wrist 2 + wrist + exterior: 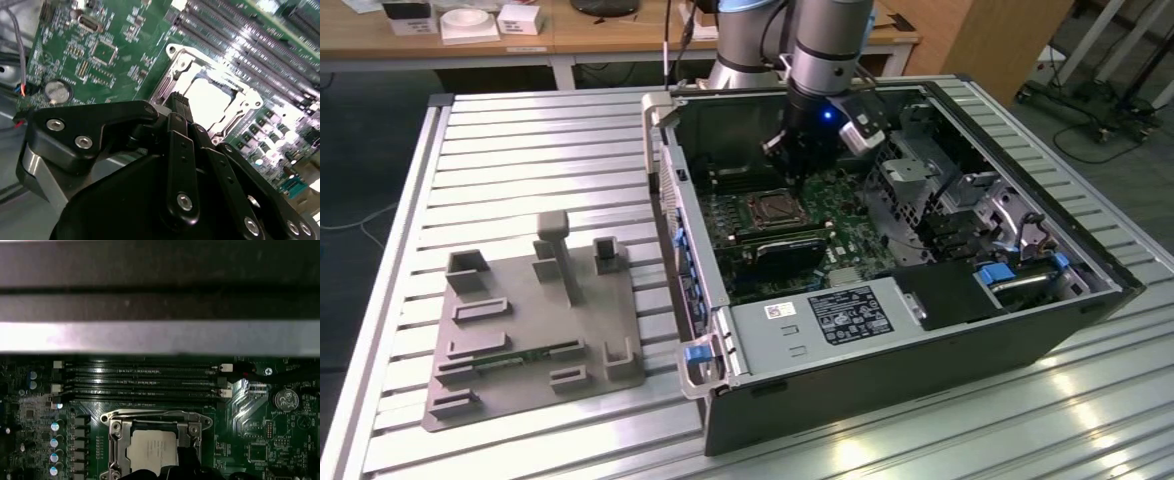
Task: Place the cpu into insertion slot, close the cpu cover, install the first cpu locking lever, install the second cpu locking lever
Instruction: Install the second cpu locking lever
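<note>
exterior view: high up, well back, looks down at open pc case point(881, 250) on slatted table point(520, 150). both wrist views: close, aimed at motherboard, sharing the insertion slot point(210, 102) point(152, 445) & memory slots point(142, 382).

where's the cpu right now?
The cpu sits in the insertion slot with the cpu cover framing it, beside the long memory slots in the first wrist view. The end effector hangs at the socket's edge.
</note>
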Tool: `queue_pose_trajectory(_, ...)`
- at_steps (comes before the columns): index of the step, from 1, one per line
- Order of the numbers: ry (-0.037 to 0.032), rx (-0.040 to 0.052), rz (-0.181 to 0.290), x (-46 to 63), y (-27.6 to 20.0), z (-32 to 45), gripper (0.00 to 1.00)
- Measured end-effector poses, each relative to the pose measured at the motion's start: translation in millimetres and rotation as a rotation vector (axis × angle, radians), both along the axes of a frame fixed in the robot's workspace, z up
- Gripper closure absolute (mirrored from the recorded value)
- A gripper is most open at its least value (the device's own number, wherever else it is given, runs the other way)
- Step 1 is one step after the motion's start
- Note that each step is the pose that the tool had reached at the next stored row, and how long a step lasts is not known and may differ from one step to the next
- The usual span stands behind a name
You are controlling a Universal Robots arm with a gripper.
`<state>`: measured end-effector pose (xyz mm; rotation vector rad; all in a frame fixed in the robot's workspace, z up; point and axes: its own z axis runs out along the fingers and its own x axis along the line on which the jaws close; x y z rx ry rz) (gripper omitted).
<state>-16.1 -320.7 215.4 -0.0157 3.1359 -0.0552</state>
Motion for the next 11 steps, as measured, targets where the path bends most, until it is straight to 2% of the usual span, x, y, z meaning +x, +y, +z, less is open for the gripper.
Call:
queue_pose_trajectory(4,0.0013,-0.0086,-0.001,2.9,-3.0,0.1,0.90)
queue_pose_trajectory(11,0.0037,-0.0088,-0.001,4.4,-6.7,6.3,0.90)
